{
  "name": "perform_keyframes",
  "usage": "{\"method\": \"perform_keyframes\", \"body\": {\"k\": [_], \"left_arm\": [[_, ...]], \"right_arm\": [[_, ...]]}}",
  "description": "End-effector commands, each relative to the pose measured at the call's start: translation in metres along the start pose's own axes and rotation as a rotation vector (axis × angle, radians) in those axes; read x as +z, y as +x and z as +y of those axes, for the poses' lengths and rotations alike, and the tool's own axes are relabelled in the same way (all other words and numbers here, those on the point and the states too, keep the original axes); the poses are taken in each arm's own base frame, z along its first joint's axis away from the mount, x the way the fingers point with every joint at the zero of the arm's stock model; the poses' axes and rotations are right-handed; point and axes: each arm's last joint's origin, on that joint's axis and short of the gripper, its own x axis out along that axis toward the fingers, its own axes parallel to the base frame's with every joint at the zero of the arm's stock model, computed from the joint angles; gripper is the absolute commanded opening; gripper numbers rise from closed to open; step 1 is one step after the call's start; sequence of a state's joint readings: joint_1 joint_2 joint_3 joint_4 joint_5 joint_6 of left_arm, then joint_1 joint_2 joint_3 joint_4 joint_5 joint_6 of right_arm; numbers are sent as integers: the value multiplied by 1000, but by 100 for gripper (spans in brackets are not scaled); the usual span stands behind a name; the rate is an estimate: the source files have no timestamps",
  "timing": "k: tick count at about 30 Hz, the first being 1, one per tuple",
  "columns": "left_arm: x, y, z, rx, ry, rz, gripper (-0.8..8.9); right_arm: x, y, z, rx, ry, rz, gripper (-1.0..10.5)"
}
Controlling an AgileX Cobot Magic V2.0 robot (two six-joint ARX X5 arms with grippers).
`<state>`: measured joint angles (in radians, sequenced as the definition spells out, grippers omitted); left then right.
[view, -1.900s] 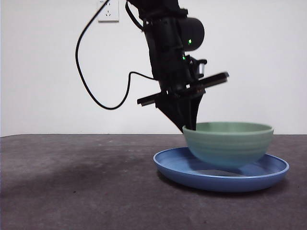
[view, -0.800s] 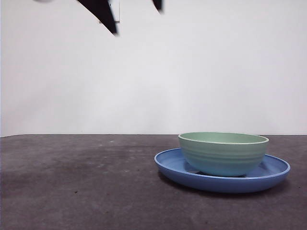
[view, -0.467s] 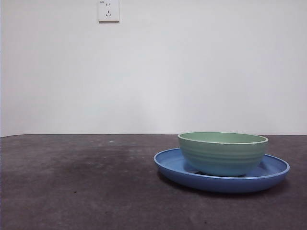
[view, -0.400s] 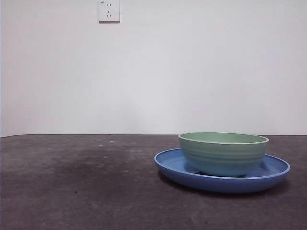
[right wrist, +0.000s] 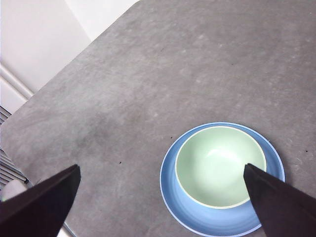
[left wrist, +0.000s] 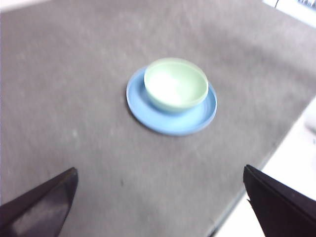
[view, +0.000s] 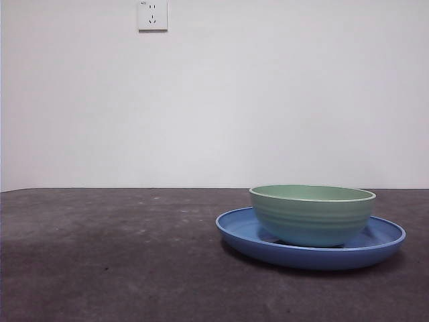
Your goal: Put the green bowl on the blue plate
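We see the green bowl (view: 312,215) sitting upright inside the blue plate (view: 249,239) on the bench (view: 107,255); both grippers hang high above, jaws spread, empty.

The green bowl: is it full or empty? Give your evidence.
Empty. The right wrist view looks straight into the green bowl and shows only its bare pale inside. It stands upright on the blue plate.

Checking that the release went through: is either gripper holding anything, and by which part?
Nothing is held. Left gripper and right gripper are open, high above the table; the bowl rests on the plate.
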<state>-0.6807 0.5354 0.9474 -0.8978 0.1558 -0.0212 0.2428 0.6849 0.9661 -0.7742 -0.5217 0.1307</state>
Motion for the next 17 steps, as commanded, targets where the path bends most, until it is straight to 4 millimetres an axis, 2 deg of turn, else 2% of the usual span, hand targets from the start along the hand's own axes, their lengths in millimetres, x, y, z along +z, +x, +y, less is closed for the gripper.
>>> {"method": "perform_keyframes", "body": {"k": [1, 4, 8, 13, 17], "left_arm": [[7, -2, -1, -7, 4, -47, 598], [10, -2, -1, -7, 8, -74, 598], [10, -2, -1, -8, 9, -83, 598], [10, -2, -1, -8, 9, -84, 598], [11, -2, -1, -8, 10, -85, 598]], "right_arm": [[4, -2, 2, 5, 17, -10, 643], [4, 2, -2, -36, 99, 10, 643], [1, 24, -24, -181, 237, 142, 642], [-4, 62, -74, -248, 366, 352, 642], [-11, 87, -114, -287, 434, 446, 639]]}}
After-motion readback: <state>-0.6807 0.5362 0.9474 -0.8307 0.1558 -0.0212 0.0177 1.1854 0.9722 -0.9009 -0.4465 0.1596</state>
